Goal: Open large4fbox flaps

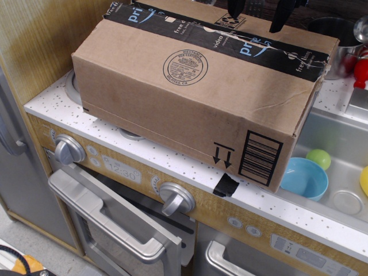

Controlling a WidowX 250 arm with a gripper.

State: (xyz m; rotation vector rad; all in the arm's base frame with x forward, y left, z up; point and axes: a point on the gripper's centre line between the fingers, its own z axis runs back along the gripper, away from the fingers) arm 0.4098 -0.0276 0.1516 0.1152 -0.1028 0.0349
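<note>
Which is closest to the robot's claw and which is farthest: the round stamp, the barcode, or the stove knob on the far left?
From the gripper at the top of the picture:
1. Round stamp, on the box's top, just below the tape.
2. Barcode, at the box's lower right corner.
3. Left stove knob, on the stove front, lower left.

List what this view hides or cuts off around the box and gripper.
- Gripper: only dark fingertips show; the top edge cuts off the rest, but it is open.
- Box far side: hidden by its own top.
- Stovetop: mostly covered by the box.
- Pot: partly hidden behind the box.
- Stamp text: too small.
</note>
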